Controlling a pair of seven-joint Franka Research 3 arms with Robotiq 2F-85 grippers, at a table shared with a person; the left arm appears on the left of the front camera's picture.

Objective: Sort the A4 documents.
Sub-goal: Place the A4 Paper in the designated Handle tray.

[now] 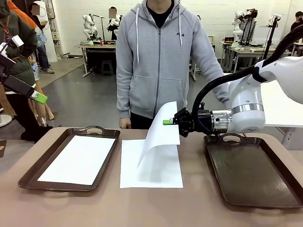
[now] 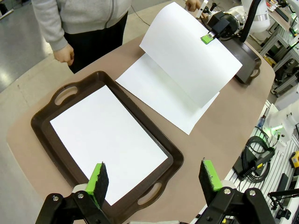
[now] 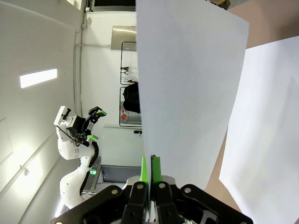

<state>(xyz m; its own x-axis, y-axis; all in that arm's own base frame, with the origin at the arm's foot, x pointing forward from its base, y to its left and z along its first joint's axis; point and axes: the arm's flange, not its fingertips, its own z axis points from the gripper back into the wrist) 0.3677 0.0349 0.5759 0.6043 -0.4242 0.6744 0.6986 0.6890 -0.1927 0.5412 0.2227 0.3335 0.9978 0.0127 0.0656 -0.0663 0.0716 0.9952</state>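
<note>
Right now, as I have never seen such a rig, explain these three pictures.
Two white robot arms work at a table facing a person. The front view looks across the table; each wrist view looks along one arm's hand. The left tray holds one sheet; the right tray is bare. A second sheet lies flat between them. The right hand is shut on a third sheet, held up by one edge. The left hand hangs open above the left tray.
</note>
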